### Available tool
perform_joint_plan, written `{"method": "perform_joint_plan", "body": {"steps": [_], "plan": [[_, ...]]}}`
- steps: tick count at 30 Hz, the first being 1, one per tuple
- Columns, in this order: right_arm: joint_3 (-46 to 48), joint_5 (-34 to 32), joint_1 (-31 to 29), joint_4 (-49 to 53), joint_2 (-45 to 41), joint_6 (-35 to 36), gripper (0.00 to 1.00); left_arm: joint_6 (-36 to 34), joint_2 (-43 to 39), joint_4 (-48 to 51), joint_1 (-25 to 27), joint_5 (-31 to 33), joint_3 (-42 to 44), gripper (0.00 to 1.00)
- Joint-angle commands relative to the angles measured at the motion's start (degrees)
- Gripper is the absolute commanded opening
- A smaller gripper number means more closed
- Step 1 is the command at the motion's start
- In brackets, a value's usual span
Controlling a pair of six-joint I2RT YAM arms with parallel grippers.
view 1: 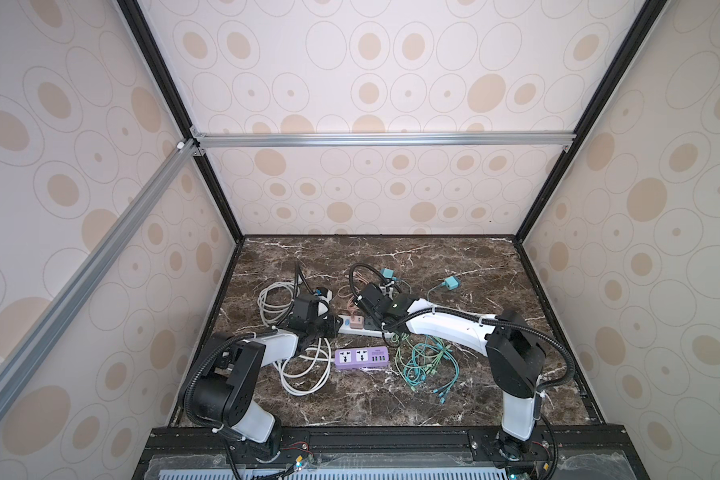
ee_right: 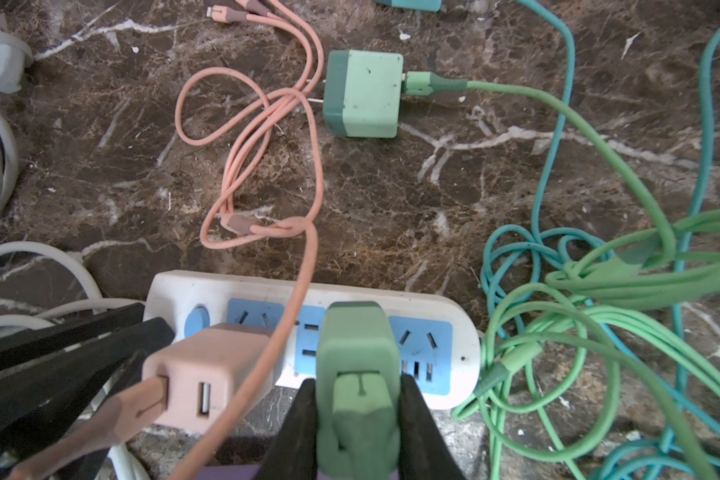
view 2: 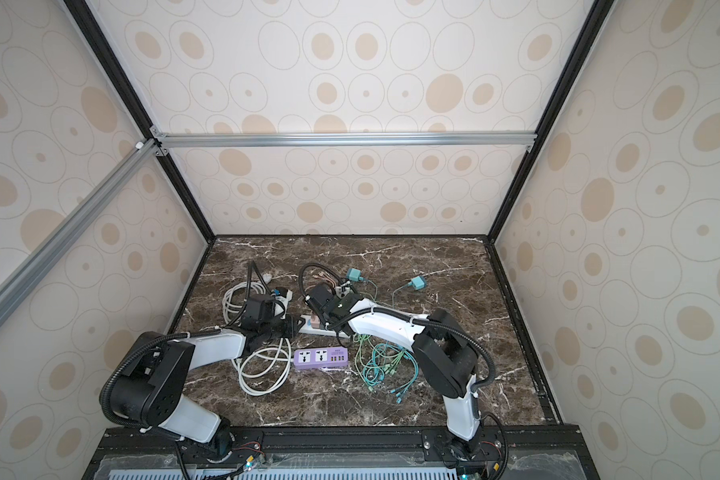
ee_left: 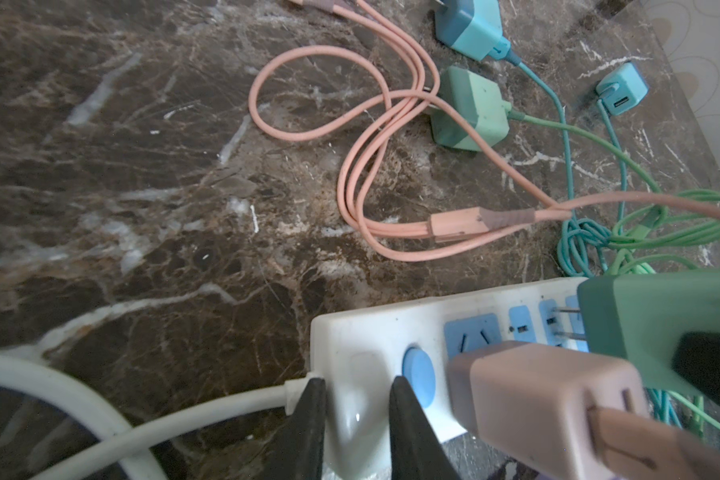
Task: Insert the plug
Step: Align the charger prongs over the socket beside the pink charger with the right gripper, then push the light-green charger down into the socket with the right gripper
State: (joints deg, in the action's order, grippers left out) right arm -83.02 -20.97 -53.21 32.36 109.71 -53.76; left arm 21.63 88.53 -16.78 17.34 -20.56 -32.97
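Right wrist view showed the green plug [ee_right: 356,345] at lower centre, pinched in the right gripper [ee_right: 358,380], its prongs at the white strip [ee_right: 242,286]. Beside a pink plug [ee_right: 208,365], the left gripper [ee_left: 356,390] clamped the strip's switch end.

A dark brown marble table [view 1: 454,266] with white veins carries everything. Near its middle lies a white power strip [ee_right: 391,297], its thick white cord [ee_left: 208,409] trailing off in loose coils toward the left. Just in front lies a purple power strip [view 1: 361,357], sockets facing up. To the right of it sprawls a tangle of green and teal cables [view 1: 425,361]. Behind the white strip, a pink cable [ee_left: 458,224] loops beside a green charger cube [ee_right: 362,93] (on its side, prongs level). Farther back lie two teal chargers [view 1: 451,283] [view 1: 387,273], apart from each other.
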Motion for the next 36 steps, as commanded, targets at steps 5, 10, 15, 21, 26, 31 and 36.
{"method": "perform_joint_plan", "body": {"steps": [5, 10, 15, 21, 26, 31, 36], "plan": [[0.98, -0.33, -0.62, 3.56, -0.58, -1.81, 0.0, -0.33, 0.76, -0.28, -0.57, -0.54, -0.25, 0.27], [0.79, 0.65, -0.58, 3.36, -0.88, -1.88, 0.0, -0.38, 1.07, -0.37, -0.76, -0.84, -0.51, 0.27], [0.4, 1.25, -0.58, 3.79, -0.99, -2.22, 0.0, -0.58, 0.96, -0.36, -0.93, -1.06, -0.6, 0.27], [0.22, 1.68, -0.62, 4.71, -1.6, -2.35, 0.0, -0.61, 0.94, -0.62, -1.0, -1.32, -0.69, 0.27], [0.21, 1.21, -0.57, 5.18, -1.61, -2.59, 0.0, -0.67, 1.03, -0.89, -1.17, -1.49, -0.56, 0.27], [-0.12, 1.46, -0.58, 5.01, -0.39, -2.88, 0.0, -0.79, 1.12, -1.15, -1.44, -1.83, -0.34, 0.27], [-1.15, 1.2, -0.54, 5.43, 0.93, -3.01, 0.0, -0.71, 1.11, -1.46, -1.7, -2.29, -0.19, 0.27]]}}
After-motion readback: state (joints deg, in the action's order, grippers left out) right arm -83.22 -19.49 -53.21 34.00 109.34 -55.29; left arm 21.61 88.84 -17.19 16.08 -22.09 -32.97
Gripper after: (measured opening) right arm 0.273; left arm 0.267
